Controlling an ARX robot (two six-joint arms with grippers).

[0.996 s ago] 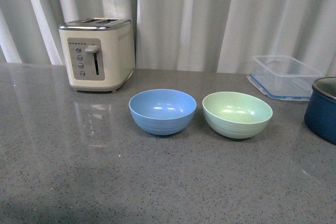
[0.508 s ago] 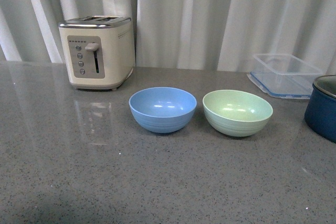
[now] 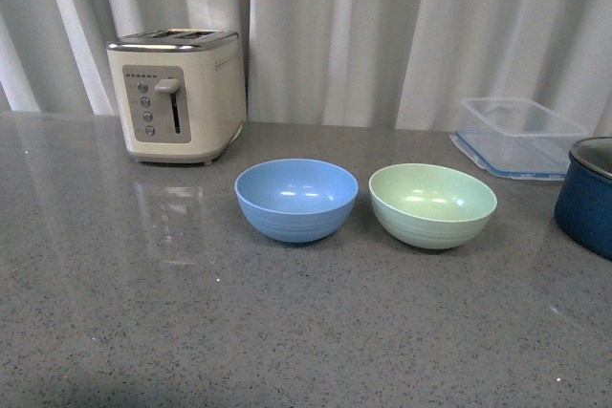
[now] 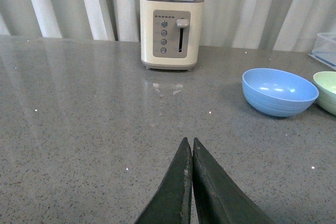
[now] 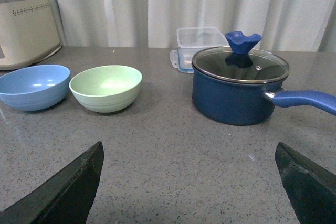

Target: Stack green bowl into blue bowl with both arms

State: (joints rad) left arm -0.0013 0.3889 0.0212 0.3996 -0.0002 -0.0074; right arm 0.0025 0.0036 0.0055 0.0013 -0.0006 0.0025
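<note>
Bowls sit side by side near the middle of the grey speckled countertop (image 3: pixel 191 332), both upright and empty. The green bowl (image 3: pixel 432 205) is the right one: pale mint, round and matte, with faint ridges ringing its lower wall and a soft patch of light inside. The blue bowl (image 3: pixel 295 200) stands just to its left, sky blue, the same shape and about the same size, likewise ridged near the base. A narrow gap seems to part their rims in the front view, though from the right wrist they look almost touching, so that is hard to call.

Farther back on the left stands a cream toaster (image 3: pixel 177 96). Far right is a clear plastic container (image 3: pixel 519 136). Right of the green bowl is a navy pot (image 5: pixel 233 98) with a glass lid (image 5: pixel 240 64). A white curtain (image 3: pixel 335 35) hangs behind.

The left gripper (image 4: pixel 188 141) has its fingers pressed together with nothing between them, above bare counter left of and nearer than the blue bowl. The right gripper (image 5: pixel 189 148) is spread wide and empty at the near side, with the green bowl and pot beyond it.
</note>
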